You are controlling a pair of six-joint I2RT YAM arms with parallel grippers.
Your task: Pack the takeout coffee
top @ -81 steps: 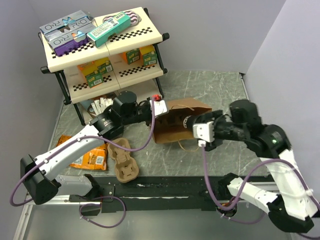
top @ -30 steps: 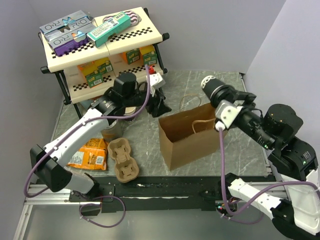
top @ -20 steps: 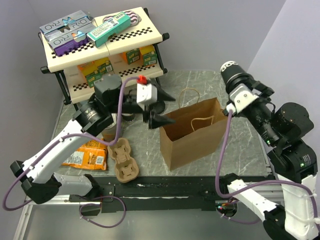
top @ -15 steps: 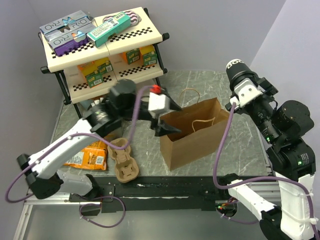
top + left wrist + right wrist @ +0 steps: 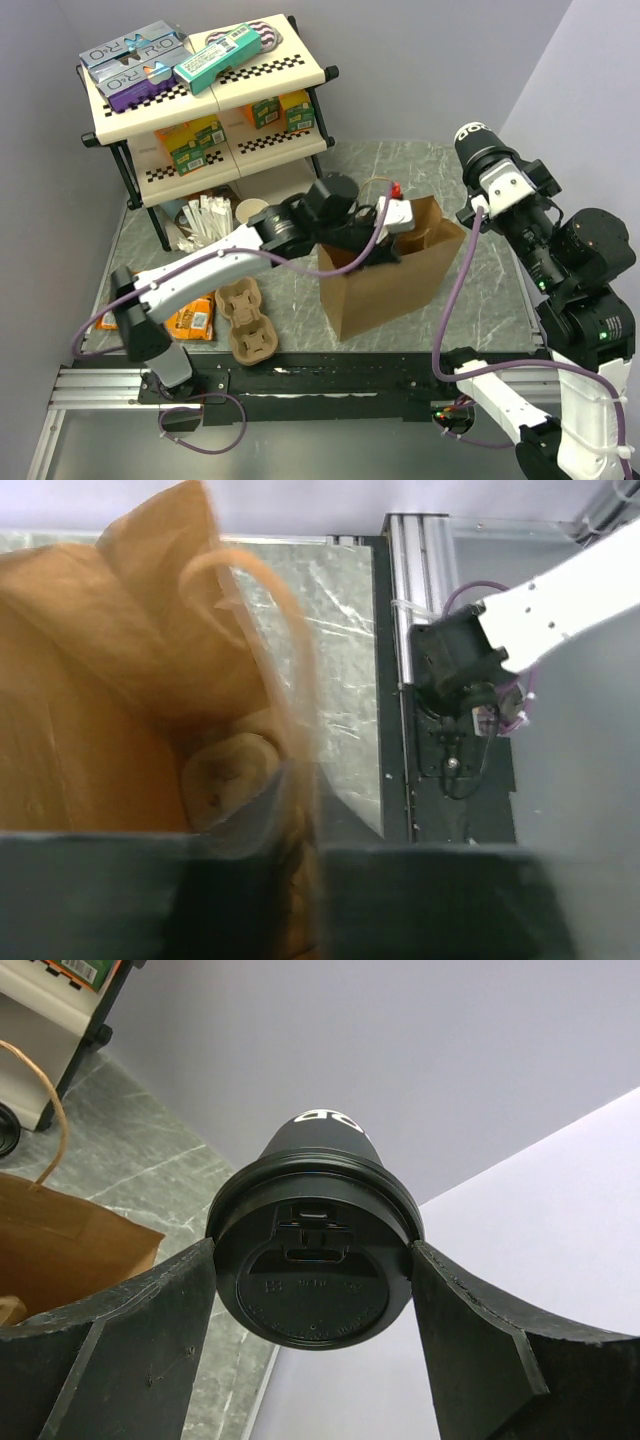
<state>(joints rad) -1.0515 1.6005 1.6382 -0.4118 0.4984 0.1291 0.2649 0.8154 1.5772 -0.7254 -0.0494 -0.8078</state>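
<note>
The brown paper bag (image 5: 385, 295) stands upright in the middle of the worktop (image 5: 450, 180), mouth open. In the left wrist view its inside (image 5: 90, 680) shows a round tan thing (image 5: 228, 778) lying at the bottom; the blur hides what it is. To the bag's left a pulp cup carrier (image 5: 247, 322) lies flat on the worktop, with an orange snack packet (image 5: 188, 320) just beside it. Farther back, an open paper cup (image 5: 251, 211) sits next to a bunch of white sticks (image 5: 205, 214) at the foot of a two-level rack (image 5: 310, 75) that carries boxes on both levels.

The left fingers (image 5: 120, 900) are at the bag's mouth, reaching in over its rim. One wall of the bag runs down between them through a narrow gap. The picture is too smeared to tell whether they pinch the paper or only straddle it.

The right fingers (image 5: 130, 1360) are clamped on the takeout coffee (image 5: 474, 143), one on each side, pressing against the rim of its black lid (image 5: 310, 1295). The cup is held up in the air, well above the worktop, off to the right of the bag and apart from it. It is tipped so that the lid faces the wrist camera and the dark base (image 5: 320, 1135) points away.
</note>
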